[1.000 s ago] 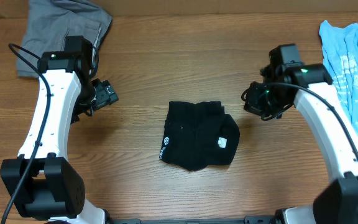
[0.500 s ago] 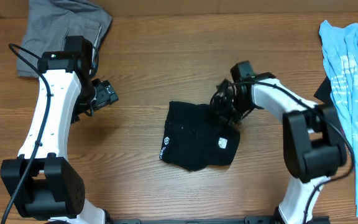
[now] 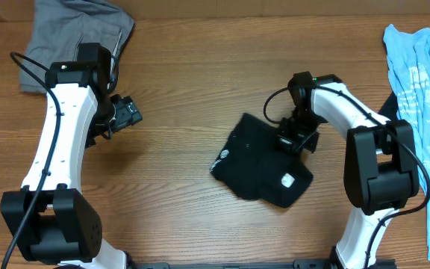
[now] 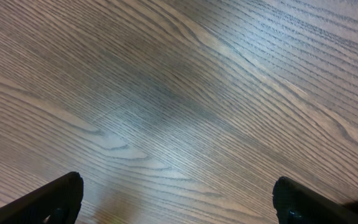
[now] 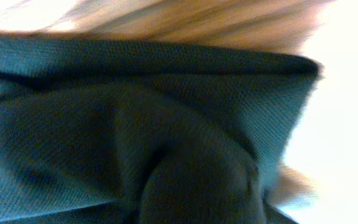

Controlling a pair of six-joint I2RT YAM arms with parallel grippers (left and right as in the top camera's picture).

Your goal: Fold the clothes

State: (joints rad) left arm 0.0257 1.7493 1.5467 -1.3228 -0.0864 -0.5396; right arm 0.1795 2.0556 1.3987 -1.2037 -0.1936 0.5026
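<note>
We see the black T-shirt (image 3: 262, 166) lying folded into a small bundle near the middle of the brown wooden worktop (image 3: 200, 67), a bit toward the right side. It sits crooked, not straight. A little white round logo (image 3: 223, 155) shows at its left corner, and a little white tag (image 3: 287, 179) shows near its lower right corner. The right fingers (image 3: 298, 140) are at the top right edge of the shirt and are squeezed tight on the cloth. In the right wrist view we see only dark, bunched-up cloth very close, with folds in it and a strip of wood above. The fingers themselves do not show there. The left fingers (image 3: 128, 113) are well apart from the shirt, over on the left side of the worktop. They are spread wide and hold nothing. In the left wrist view the two dark fingers (image 4: 53, 199) peek in at the bottom corners, with wood grain between them. A grey piece of clothing (image 3: 77, 30) lies at the far left corner, and a light blue shirt (image 3: 422, 75) with print lies at the right edge. Both are well away from the black T-shirt.
</note>
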